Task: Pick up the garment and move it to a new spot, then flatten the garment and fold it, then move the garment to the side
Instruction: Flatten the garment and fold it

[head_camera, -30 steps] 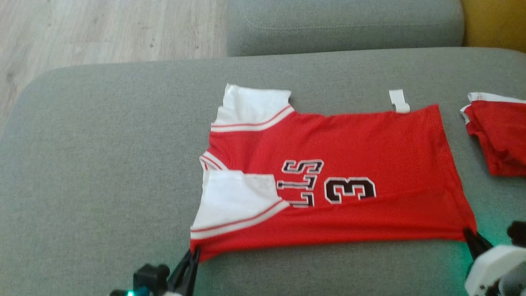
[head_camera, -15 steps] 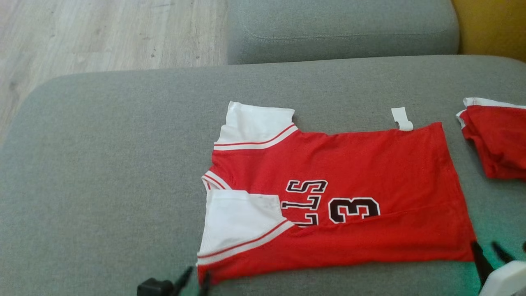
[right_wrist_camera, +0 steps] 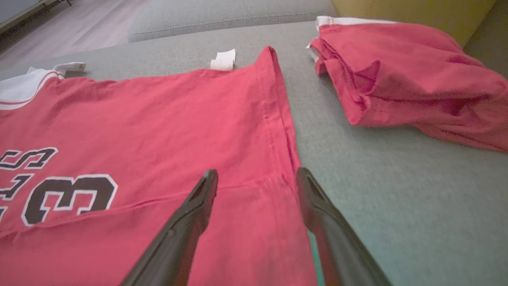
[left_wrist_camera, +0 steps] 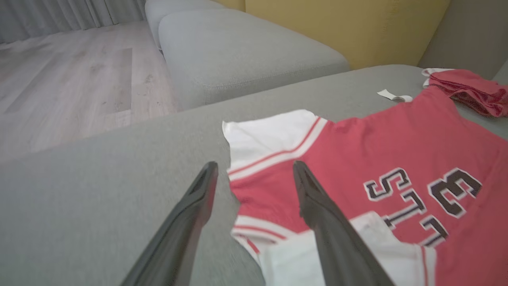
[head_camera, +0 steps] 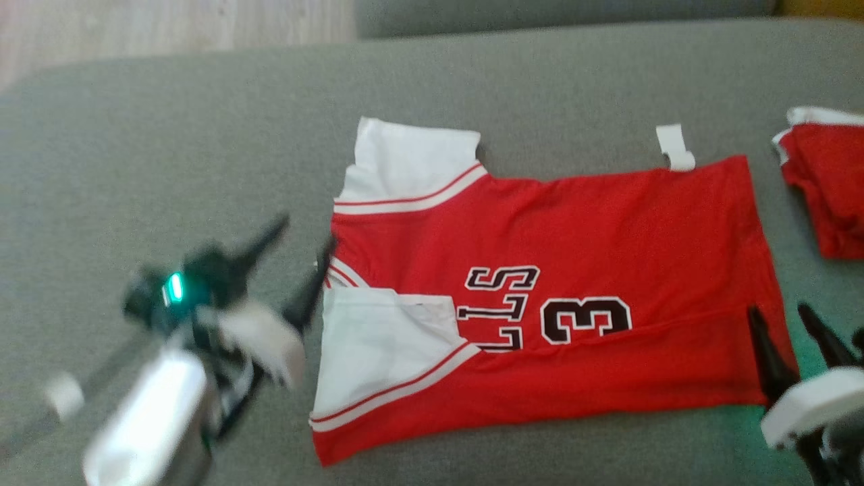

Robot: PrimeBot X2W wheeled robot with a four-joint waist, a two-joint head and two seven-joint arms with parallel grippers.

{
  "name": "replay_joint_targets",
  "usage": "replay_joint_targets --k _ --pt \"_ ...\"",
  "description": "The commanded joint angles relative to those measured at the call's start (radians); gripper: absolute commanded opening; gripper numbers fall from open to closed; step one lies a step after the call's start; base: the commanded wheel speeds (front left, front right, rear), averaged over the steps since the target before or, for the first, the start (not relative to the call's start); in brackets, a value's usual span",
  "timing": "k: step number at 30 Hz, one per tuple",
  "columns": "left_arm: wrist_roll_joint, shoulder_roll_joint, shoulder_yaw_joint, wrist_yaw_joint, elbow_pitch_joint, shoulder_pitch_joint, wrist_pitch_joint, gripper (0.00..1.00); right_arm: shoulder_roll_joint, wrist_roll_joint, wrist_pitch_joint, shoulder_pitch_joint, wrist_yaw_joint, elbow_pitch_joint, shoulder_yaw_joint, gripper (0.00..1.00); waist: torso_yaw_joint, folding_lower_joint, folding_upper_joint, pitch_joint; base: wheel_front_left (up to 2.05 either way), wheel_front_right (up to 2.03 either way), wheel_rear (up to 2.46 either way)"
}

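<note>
- We see two grippers, each with two dark fingers. The left gripper sits at the garment's collar end with its jaws spread wide and nothing between them. In its wrist view one finger is over bare cushion and the other over the cloth.
- The right gripper is at the near hem corner, also spread wide and holding nothing. Whether its tips touch the cloth we cannot tell.
- One garment is a red jersey lying flat across the grey sofa cushion, collar to the left and hem to the right.
- It has two white sleeves: the near sleeve is folded in over the red body, and the far sleeve lies spread out.
- We count one numeral "3", with dark letters beside it.
- One white tag pokes out at the far hem corner.
- A second red garment lies bunched to the right, apart from the jersey.
- Beyond these are one further grey cushion and a wooden floor.
</note>
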Motion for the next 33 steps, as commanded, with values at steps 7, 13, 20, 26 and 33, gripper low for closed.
replay_joint_targets --k 7,13,20,26,33 --pt "-0.047 0.089 0.012 -0.073 0.108 -0.439 0.178 1.00 -0.009 -0.006 -0.012 -0.131 -0.001 -0.076 0.065 1.00 -0.083 -0.0002 0.0000 0.171 0.00 0.00 0.00" --pt "-0.180 0.142 -0.100 -0.079 0.245 -0.672 0.337 1.00 -0.008 0.006 -0.023 -0.185 -0.001 -0.072 0.104 1.00 -0.158 -0.0002 0.0000 0.240 0.00 0.00 0.00" --pt "-0.249 0.209 -0.176 -0.079 0.414 -0.778 0.367 1.00 0.010 0.030 -0.045 -0.229 -0.001 -0.042 0.142 1.00 -0.243 -0.0002 0.0000 0.280 0.00 0.00 0.00" --pt "-0.299 0.228 -0.194 -0.079 0.505 -0.771 0.360 1.00 0.012 0.046 -0.065 -0.244 -0.001 -0.014 0.151 1.00 -0.280 -0.0002 0.0000 0.285 0.00 0.00 0.00" --pt "-0.328 0.251 -0.253 -0.079 0.548 -0.759 0.345 1.00 0.013 0.052 -0.092 -0.250 -0.001 0.020 0.147 1.00 -0.299 -0.0002 0.0000 0.291 0.00 0.00 0.00"
